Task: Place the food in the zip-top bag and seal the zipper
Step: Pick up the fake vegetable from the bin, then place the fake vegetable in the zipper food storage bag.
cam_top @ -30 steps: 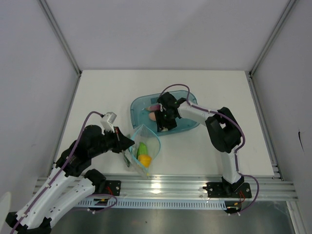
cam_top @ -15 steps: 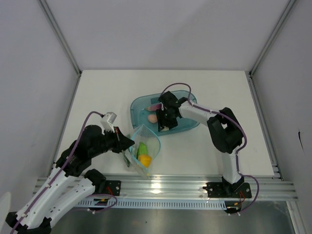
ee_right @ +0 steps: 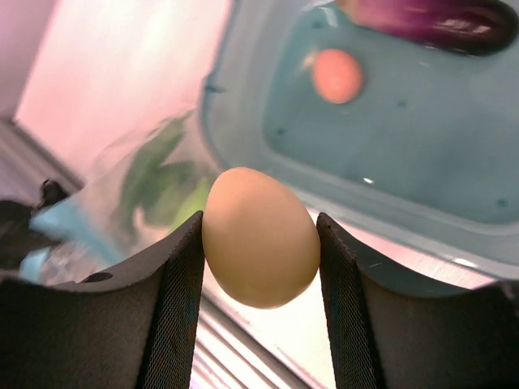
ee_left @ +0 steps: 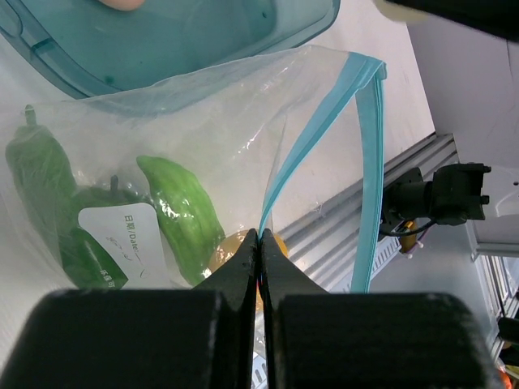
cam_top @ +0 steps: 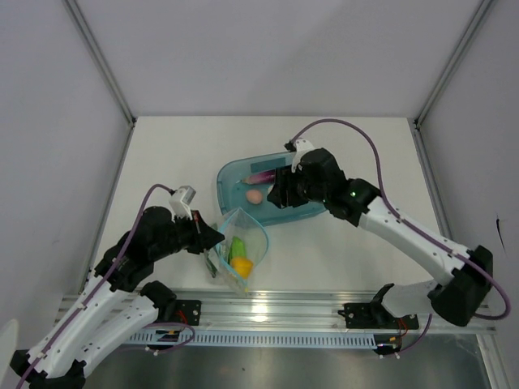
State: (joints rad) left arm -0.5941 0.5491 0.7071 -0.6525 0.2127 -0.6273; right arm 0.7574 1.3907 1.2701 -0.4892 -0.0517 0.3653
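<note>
The clear zip-top bag (cam_top: 242, 250) stands open by the table's near edge, below the teal tray. My left gripper (cam_top: 214, 237) is shut on its teal zipper strip (ee_left: 324, 121); the closed fingertips (ee_left: 261, 237) pinch the near lip. Inside the bag lie a bright green chunk (ee_left: 180, 212), a dark green long vegetable (ee_left: 40, 174) and an orange-yellow ball (ee_left: 233, 245). My right gripper (ee_right: 259, 220) is shut on the cream egg (ee_right: 261, 237) and holds it above the tray's near edge, close to the bag mouth (ee_right: 154, 182). The pink ball (ee_right: 336, 75) and purple eggplant (ee_right: 430, 18) lie in the tray.
The translucent teal tray (cam_top: 312, 207) sits mid-table just behind the bag. The aluminium rail (cam_top: 324, 306) runs along the near edge. Walls and frame posts bound the table at left, right and back.
My right arm has swung its elbow out to the right and lifted from the tray floor with the egg. The left gripper and bag have stayed put.
</note>
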